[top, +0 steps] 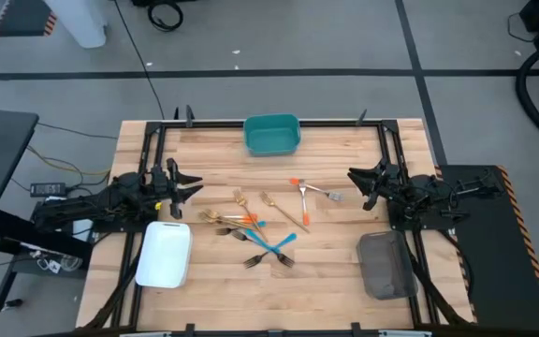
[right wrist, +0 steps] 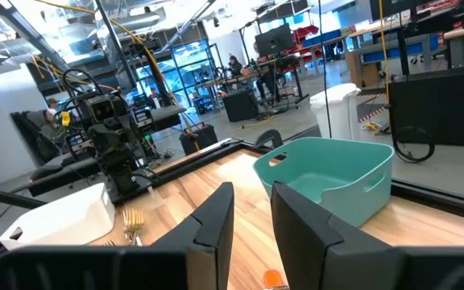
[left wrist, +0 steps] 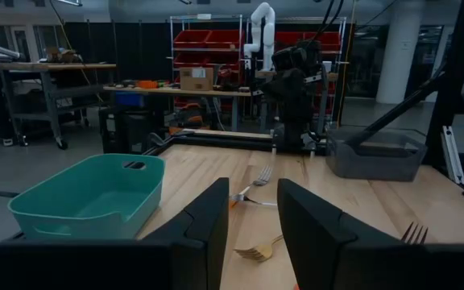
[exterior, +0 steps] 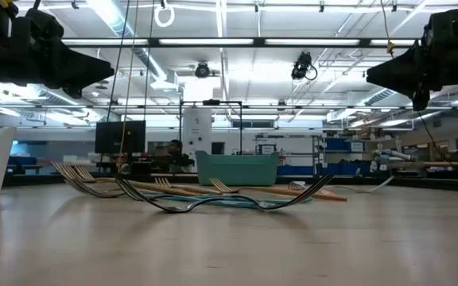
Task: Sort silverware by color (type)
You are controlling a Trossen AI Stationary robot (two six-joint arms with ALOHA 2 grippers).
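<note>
The silverware lies loose on the table's middle: gold forks [top: 221, 217], two blue-handled forks [top: 271, 251] crossed near the front, orange-handled pieces [top: 299, 195] with silver heads, one [top: 318, 190] farther right. My left gripper [top: 191, 184] hovers open at the table's left, above the wood, pointing right; a gold fork head [left wrist: 254, 253] shows between its fingers in the left wrist view. My right gripper [top: 356, 178] hovers open at the right, pointing left. Both are empty.
A teal tray [top: 271, 135] stands at the far middle edge, a white tray [top: 164, 254] at the near left, a grey tray [top: 385, 263] at the near right. Bare wood lies between the trays and the silverware.
</note>
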